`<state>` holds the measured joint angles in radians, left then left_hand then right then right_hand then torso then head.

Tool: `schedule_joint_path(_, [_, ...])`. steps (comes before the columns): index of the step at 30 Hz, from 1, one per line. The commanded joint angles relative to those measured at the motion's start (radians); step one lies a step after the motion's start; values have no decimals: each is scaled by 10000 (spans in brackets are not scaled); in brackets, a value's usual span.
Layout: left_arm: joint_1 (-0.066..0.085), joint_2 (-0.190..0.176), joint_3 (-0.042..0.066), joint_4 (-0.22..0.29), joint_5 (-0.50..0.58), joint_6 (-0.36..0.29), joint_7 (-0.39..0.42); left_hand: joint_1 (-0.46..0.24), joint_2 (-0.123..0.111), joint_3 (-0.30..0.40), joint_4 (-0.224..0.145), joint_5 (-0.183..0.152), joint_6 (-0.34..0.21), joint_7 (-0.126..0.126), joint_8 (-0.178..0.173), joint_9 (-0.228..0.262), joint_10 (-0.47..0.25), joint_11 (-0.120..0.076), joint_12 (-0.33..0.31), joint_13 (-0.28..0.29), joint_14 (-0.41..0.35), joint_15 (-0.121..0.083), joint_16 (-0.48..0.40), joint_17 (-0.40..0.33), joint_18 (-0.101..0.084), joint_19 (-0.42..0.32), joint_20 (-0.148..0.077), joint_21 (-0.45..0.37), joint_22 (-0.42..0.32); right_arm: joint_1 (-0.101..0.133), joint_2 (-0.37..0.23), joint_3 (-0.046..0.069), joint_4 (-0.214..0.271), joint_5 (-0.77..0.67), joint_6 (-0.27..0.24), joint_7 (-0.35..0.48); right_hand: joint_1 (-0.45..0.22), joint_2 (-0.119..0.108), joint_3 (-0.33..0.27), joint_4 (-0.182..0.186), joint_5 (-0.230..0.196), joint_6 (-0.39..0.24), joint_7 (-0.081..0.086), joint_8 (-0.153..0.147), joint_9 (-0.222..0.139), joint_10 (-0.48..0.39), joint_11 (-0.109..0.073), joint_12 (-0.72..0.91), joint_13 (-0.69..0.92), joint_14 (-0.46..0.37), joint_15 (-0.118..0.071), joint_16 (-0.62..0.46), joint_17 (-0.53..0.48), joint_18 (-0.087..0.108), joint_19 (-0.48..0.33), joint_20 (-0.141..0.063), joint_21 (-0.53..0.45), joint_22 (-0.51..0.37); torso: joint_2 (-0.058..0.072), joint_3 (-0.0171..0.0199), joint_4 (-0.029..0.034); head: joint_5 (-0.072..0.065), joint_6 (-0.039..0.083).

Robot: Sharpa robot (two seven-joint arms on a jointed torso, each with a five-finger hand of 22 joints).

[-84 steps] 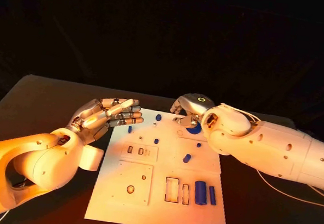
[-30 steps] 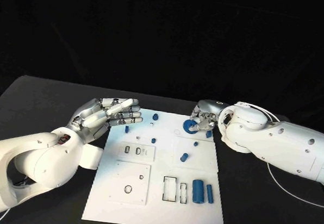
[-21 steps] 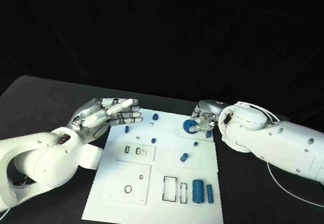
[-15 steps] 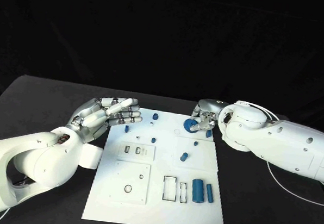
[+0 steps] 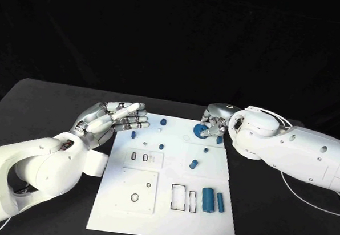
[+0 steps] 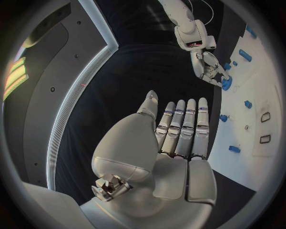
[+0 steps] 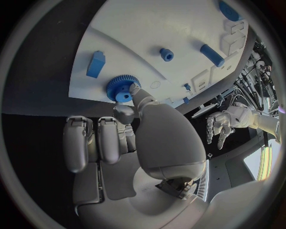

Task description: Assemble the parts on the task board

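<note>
The white task board (image 5: 161,225) lies in the middle of the black table. A blue gear (image 5: 197,131) sits near its far edge. My right hand (image 5: 215,120) is at the gear; in the right wrist view its thumb and a fingertip pinch the gear (image 7: 119,86) at the hub and rim, the other fingers (image 7: 89,138) held off it. My left hand (image 5: 107,121) hovers at the board's far left edge, flat and holding nothing, its fingers (image 6: 181,129) straight and close together. Small blue pegs (image 5: 163,121) and a short blue piece (image 5: 193,164) are scattered on the board.
Two blue cylinders (image 5: 207,198) lie side by side at the board's near right, beside rectangular slots (image 5: 179,198). An oval hole (image 5: 134,197) and two small slots (image 5: 141,156) sit on the left half. Bare black table (image 5: 47,103) surrounds the board.
The right hand has moved sideways at the gear, turned a little and closed further. The left hand has barely moved. The parts on the board lie as before.
</note>
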<state>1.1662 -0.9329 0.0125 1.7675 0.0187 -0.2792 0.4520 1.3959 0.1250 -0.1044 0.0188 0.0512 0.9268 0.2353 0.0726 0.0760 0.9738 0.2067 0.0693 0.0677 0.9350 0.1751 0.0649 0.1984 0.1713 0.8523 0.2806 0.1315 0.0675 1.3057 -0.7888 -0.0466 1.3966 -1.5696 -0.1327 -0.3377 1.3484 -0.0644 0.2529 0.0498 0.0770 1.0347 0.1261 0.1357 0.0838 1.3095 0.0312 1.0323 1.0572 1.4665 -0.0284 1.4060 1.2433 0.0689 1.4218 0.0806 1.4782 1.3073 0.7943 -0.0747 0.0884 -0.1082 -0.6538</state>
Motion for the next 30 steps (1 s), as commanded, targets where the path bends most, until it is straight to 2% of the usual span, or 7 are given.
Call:
schedule_joint_path(1, [9, 22, 9, 9, -16, 206, 67, 9, 79, 13, -47, 51, 18, 184, -14, 9, 29, -20, -2, -12, 74, -29, 18, -11, 118, 28, -3, -66, -14, -92, 18, -54, 147, -639, -506, 13, 130, 215, 149, -51, 29, 243, -92, 179, 136, 115, -16, 66, 96, 488, -115, 71, 17, -175, 62, -65, 40, 271, -4, 4, 6, -13, 30])
schedule_joint_path(9, [8, 34, 9, 2, -16, 205, 72, 1, 80, 11, -46, 49, 18, 184, -13, 9, 30, -20, -2, -12, 78, -29, 18, -24, 118, 26, -3, -70, -14, -99, -10, -48, 743, -725, -1302, 78, -192, 231, 302, 41, 361, 316, -126, 155, 177, 164, -46, 29, 168, 489, -153, 66, 18, -182, 75, -121, 52, 298, -1, -1, 16, 78, 107])
schedule_joint_path(14, [7, 48, 9, -3, -16, 209, 72, 1, 80, 11, -46, 49, 18, 184, -13, 9, 30, -20, -2, -12, 78, -29, 18, -24, 118, 26, -3, -70, -14, -83, 69, -41, 1100, -713, -1484, 8, -319, 186, 307, 88, 377, 293, -118, 123, 178, 122, -41, -89, 94, 485, -152, 53, -1, -180, 71, -125, 50, 291, -8, -15, 33, 69, 91])
schedule_joint_path(18, [7, 48, 9, 1, -16, 197, 72, 1, 80, 11, -46, 49, 18, 184, -13, 9, 30, -20, -2, -12, 78, -29, 18, -24, 118, 26, -3, -70, -14, -73, 262, -39, 1255, -759, -1546, -24, -398, 158, 315, 119, 394, 260, -108, 90, 174, 94, -34, -170, 46, 482, -148, 43, -17, -179, 68, -125, 48, 287, -6, -21, 23, 120, 92])
schedule_joint_path(23, [7, 51, 9, 11, -16, 178, 77, 1, 80, 11, -46, 49, 18, 184, -13, 9, 30, -20, -2, -12, 78, -29, 18, -24, 118, 26, -3, -70, -14, -64, 676, -40, 1170, -888, -1588, -15, -481, 130, 320, 153, 400, 229, -95, 56, 169, 87, -24, -208, 37, 480, -141, 38, -20, -180, 68, -122, 48, 288, -11, -17, 10, 145, 105])
schedule_joint_path(30, [7, 74, 9, 22, -16, 184, 76, 1, 80, 11, -46, 49, 18, 184, -13, 9, 30, -20, -2, -12, 78, -29, 18, -24, 118, 26, -3, -70, -14, -80, 1354, -50, 710, -1006, -1565, -10, -516, 113, 328, 164, 402, 202, -87, 31, 164, 64, -18, -267, 0, 479, -136, 34, -26, -179, 65, -119, 46, 283, 1, -18, 43, 156, 87])
